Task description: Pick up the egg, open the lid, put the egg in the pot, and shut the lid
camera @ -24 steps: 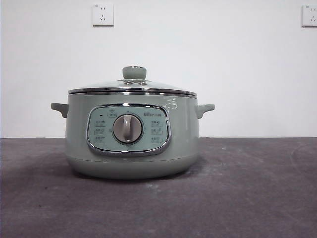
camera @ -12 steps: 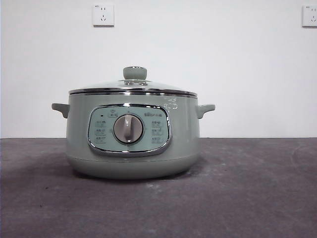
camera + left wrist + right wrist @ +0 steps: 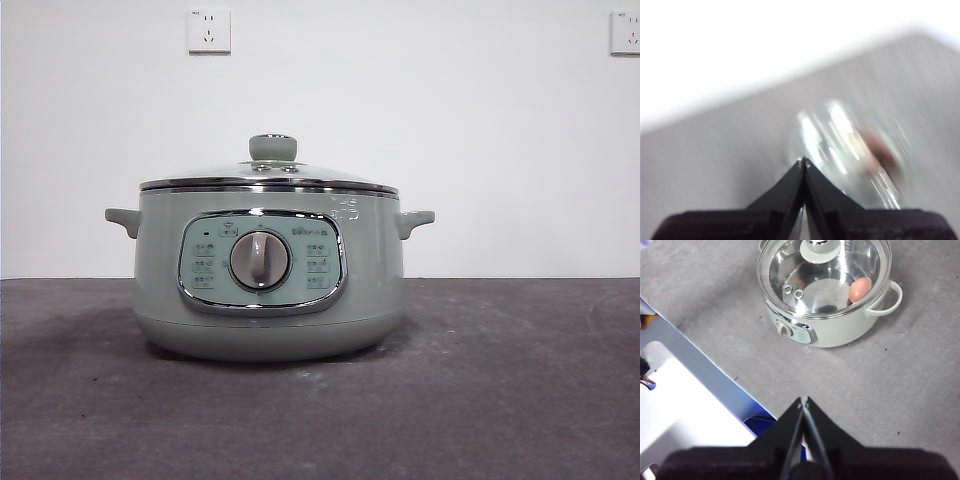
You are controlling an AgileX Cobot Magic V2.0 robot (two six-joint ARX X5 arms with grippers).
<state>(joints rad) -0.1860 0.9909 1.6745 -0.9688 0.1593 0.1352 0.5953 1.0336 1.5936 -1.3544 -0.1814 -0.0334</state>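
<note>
A large round sage-green electric pot (image 3: 268, 300) stands upright on a dark grey table; two small handles jut from its sides, and a chrome-framed control panel with a central grey dial faces the front camera. A shallow domed clear glass lid (image 3: 268, 178) with a shiny steel rim sits closed and level on the pot, its round sage-green knob on top at the centre; two small vent holes show in the glass from above. A small smooth brown-orange egg (image 3: 860, 289) lies inside the pot, seen through the glass, against the inner wall near one side handle.
</note>
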